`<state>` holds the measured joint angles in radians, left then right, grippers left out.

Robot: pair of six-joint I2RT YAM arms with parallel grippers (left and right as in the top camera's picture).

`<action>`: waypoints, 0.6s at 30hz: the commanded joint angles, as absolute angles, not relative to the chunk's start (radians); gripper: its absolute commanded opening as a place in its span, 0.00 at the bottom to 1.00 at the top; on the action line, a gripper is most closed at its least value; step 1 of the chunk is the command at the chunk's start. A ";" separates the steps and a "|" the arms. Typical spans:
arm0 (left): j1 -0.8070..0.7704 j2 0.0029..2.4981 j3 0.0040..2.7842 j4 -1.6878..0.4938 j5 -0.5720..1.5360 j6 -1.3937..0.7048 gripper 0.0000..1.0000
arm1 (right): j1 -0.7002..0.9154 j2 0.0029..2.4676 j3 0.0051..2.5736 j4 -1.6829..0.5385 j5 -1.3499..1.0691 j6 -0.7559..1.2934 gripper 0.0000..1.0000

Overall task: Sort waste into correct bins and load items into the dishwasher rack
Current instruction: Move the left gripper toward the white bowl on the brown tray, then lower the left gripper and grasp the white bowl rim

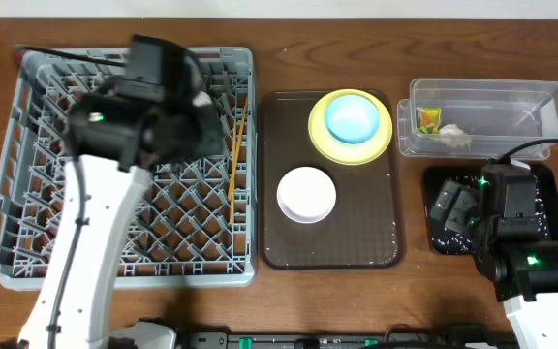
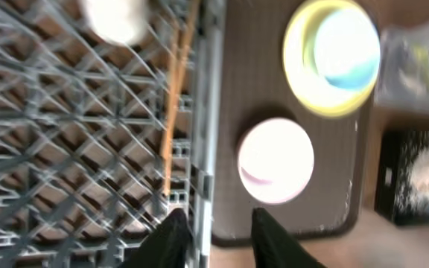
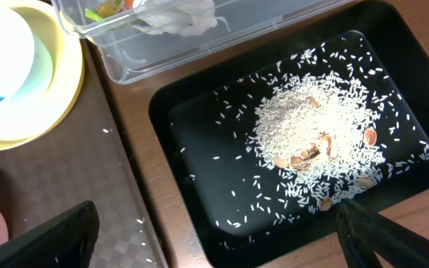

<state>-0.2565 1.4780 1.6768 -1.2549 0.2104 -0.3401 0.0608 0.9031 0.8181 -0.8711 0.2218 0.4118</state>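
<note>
chopsticks [image 1: 236, 155] lie in the grey rack [image 1: 201, 273].

Overhead: you look straight down on the whole desk [image 1: 279, 24].
Left wrist: closer, blurred, over the dishwasher rack [image 2: 65, 112] edge and brown tray [image 2: 237, 74].
Right wrist: very close above the black tray [image 3: 199, 149], desk's right edge.
Shared: you find the yellow plate [image 1: 316, 131] in all three.

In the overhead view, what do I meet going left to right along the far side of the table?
Grey dishwasher rack → brown tray carrying the yellow plate with the light blue dish → clear plastic tub.
</note>
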 commanded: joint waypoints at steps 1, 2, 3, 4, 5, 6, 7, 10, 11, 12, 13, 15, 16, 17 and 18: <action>-0.336 1.495 1.602 -1.243 0.230 -0.342 0.34 | 0.056 0.903 0.823 -0.872 0.235 0.403 0.99; -0.366 1.495 1.569 -1.221 0.224 -0.343 0.36 | 0.056 0.903 0.823 -0.872 0.235 0.403 0.99; -0.395 1.495 1.535 -1.194 0.224 -0.343 0.37 | 0.056 0.903 0.823 -0.872 0.235 0.403 0.99; -0.419 1.496 1.505 -1.168 0.224 -0.343 0.38 | 0.056 0.903 0.823 -0.872 0.235 0.403 0.99; -0.443 1.496 1.476 -1.140 0.224 -0.344 0.38 | 0.056 0.903 0.823 -0.872 0.235 0.403 0.99; -0.467 1.496 1.446 -1.108 0.224 -0.350 0.39 | 0.056 0.903 0.823 -0.872 0.235 0.403 0.99; -0.496 1.496 1.411 -1.064 0.225 -0.358 0.39 | 0.056 0.903 0.823 -0.872 0.235 0.403 0.99; -0.579 1.496 1.331 -0.944 0.224 -0.362 0.39 | 0.056 0.903 0.823 -0.872 0.235 0.403 0.99; -0.612 1.496 1.309 -0.897 0.224 -0.362 0.39 | 0.056 0.903 0.823 -0.872 0.235 0.403 0.99; -0.634 1.496 1.295 -0.865 0.223 -0.362 0.39 | 0.056 0.903 0.823 -0.872 0.235 0.403 0.99; -0.658 1.496 1.280 -0.824 0.216 -0.361 0.39 | 0.056 0.903 0.823 -0.872 0.235 0.403 0.99; -0.712 1.498 1.253 -0.745 0.162 -0.369 0.39 | 0.056 0.903 0.823 -0.872 0.235 0.403 0.99; -0.734 1.500 1.246 -0.720 0.120 -0.377 0.39 | 0.056 0.904 0.823 -0.872 0.235 0.403 0.99; -0.759 1.506 1.243 -0.701 0.071 -0.380 0.39 | 0.056 0.903 0.823 -0.872 0.235 0.403 0.99; -0.778 1.512 1.243 -0.690 0.034 -0.380 0.39 | 0.056 0.903 0.823 -0.872 0.235 0.403 0.99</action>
